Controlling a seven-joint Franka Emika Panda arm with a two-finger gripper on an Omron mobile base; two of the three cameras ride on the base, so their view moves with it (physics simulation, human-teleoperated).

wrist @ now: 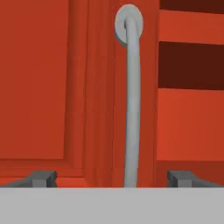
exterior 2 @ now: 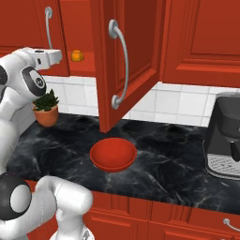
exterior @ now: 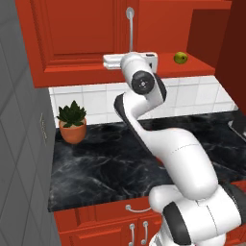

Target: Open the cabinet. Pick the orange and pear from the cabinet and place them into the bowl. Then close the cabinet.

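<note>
The red cabinet (exterior: 77, 33) has its left door shut and its right door (exterior 2: 136, 47) swung out over the counter. In the open half, the yellow-green pear (exterior: 180, 58) sits on the shelf, and the orange (exterior 2: 77, 56) rests on the same shelf beside the door edge. My gripper (wrist: 112, 177) is open at the bottom of the shut left door, its tips on either side of that door's silver handle (wrist: 131, 109) and not touching it. The red bowl (exterior 2: 113, 154) stands on the black counter below the open door, with nothing in it.
A terracotta pot with a green plant (exterior 2: 46, 110) stands at the counter's back left. A dark coffee machine (exterior 2: 225, 140) is at the right. A grey wall (exterior: 19, 144) borders the left side. The open door hangs above the bowl.
</note>
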